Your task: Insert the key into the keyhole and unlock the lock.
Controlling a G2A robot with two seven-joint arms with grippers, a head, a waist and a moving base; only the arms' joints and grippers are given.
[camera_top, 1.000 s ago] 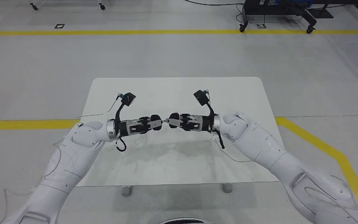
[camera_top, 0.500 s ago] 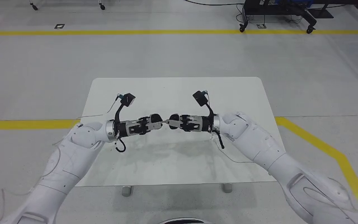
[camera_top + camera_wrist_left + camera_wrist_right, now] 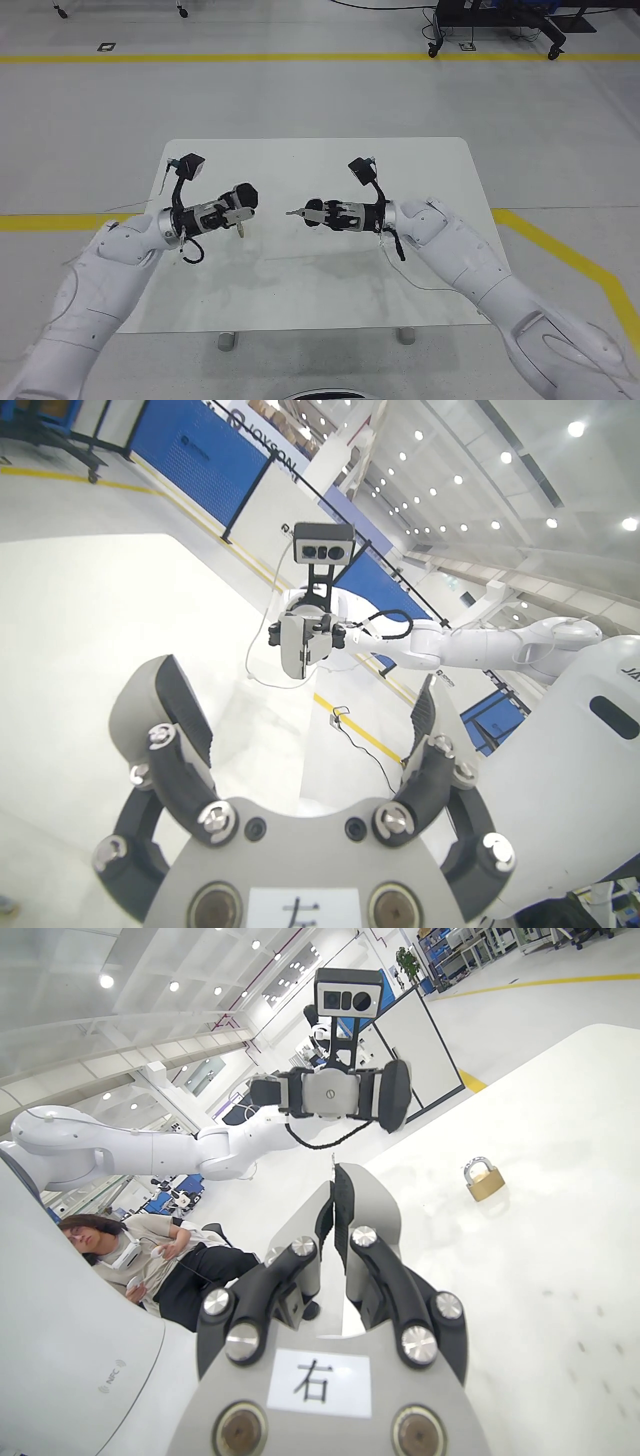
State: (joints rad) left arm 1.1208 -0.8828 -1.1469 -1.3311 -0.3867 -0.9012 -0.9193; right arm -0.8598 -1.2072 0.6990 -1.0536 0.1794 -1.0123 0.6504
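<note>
Brass padlock [image 3: 484,1184] lies on the white table [image 3: 420,170], well inside its edges, near the wide-spread, empty left gripper [image 3: 297,682]; right gripper [image 3: 334,1178], apart across bare tabletop, clenches the key [image 3: 296,212].

One-char. label [image 3: 303,907] on left hand [image 3: 300,684] base — likewise right hand [image 3: 334,1178].

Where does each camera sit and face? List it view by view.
Top view: above the arms, looking down on the table; both arms, left hand, right hand show.
Left wrist view: on the left wrist, facing over its open hand toward the right hand.
Right wrist view: on the right wrist, facing past its shut hand and key toward the left hand, padlock.
Shared: each wrist view shows the other hand.
</note>
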